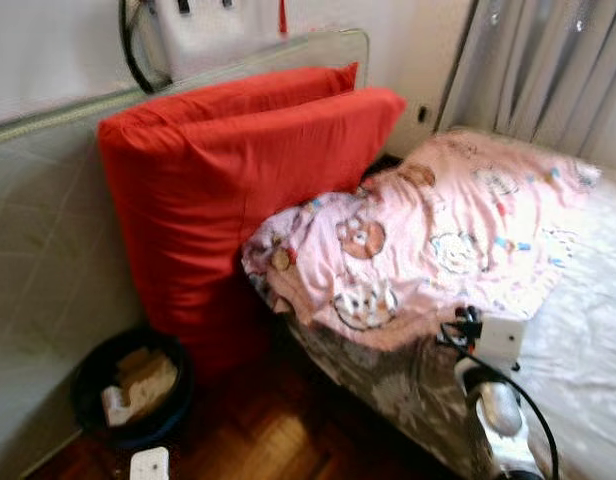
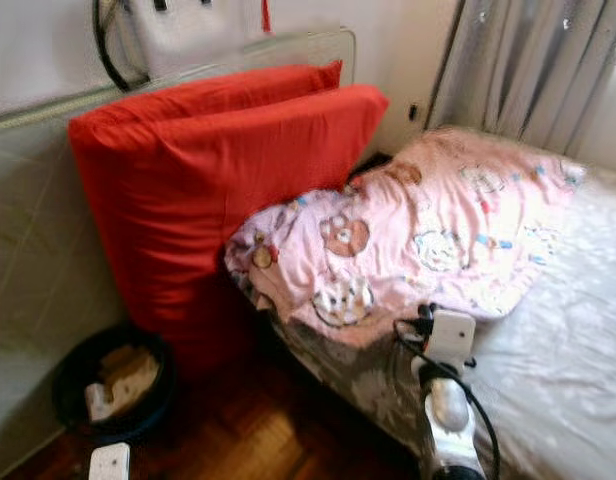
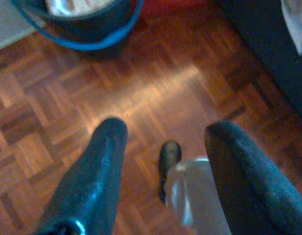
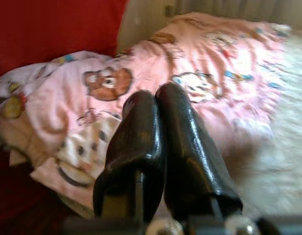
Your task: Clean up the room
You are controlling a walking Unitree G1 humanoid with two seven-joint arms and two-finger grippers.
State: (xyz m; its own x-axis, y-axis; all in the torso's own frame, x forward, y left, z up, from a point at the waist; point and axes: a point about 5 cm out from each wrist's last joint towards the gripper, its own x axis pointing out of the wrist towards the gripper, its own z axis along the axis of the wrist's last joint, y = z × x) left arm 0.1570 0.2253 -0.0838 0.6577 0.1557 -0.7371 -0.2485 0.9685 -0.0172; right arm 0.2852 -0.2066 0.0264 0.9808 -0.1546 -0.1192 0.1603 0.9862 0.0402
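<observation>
Ahead of the right pincer (image 4: 158, 98) lies a pink blanket (image 1: 438, 230), crumpled on the bed (image 1: 588, 350) with its cartoon-bear print facing up. The right arm (image 1: 493, 390) reaches forward from low at the bed's near edge, its wrist box raised over the mattress, and its two black fingers (image 4: 136, 132) are pressed together, holding nothing, their tips just short of the blanket's folds. Beyond the blanket and to the pincer's left, two red cushions (image 1: 228, 180) stand upright against a grey quilted panel (image 1: 38, 250). Curtains (image 1: 548, 70) hang behind the far end of the bed.

The left pincer (image 3: 165, 142) hangs low and points down at the parquet floor (image 3: 156, 83), its fingers (image 3: 99, 171) spread apart and empty. Past its tips sits a dark bin (image 1: 133, 385) with paper scraps inside, at the foot of the cushions.
</observation>
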